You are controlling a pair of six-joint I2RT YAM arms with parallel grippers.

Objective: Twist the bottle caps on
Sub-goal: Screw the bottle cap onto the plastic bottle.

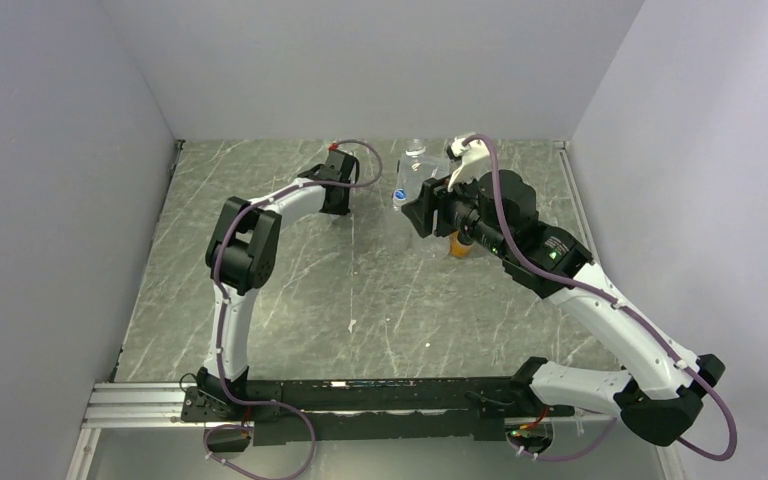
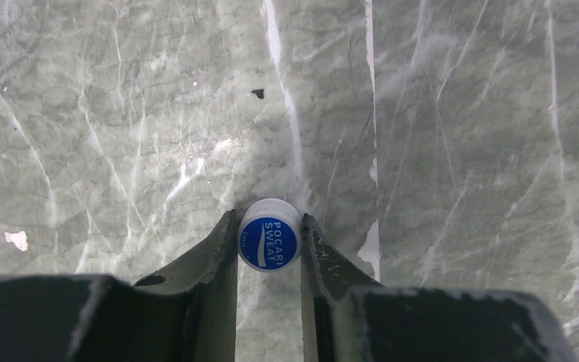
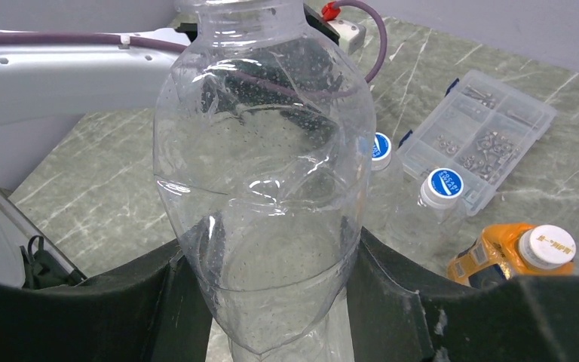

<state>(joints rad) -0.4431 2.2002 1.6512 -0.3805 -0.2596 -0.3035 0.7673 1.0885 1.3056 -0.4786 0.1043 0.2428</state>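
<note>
My left gripper [image 2: 270, 225] is shut on a small blue bottle cap [image 2: 270, 243] printed "POCARI SWEAT". It holds the cap low over the marble table, top face towards the camera. In the top view the left gripper [image 1: 338, 208] points down at the back middle. My right gripper [image 3: 268, 260] is shut on the lower body of a clear bottle [image 3: 264, 173], held upright. The top view shows this bottle [image 1: 416, 165] right of the left gripper, with no cap on its neck. Two clear bottles with blue caps [image 3: 445, 183] stand behind it.
An orange bottle [image 3: 497, 253] with a white cap stands at the right, also visible under the right wrist in the top view [image 1: 458, 246]. A flat clear box [image 3: 490, 132] of small metal parts sits behind the bottles. Grey walls enclose the table.
</note>
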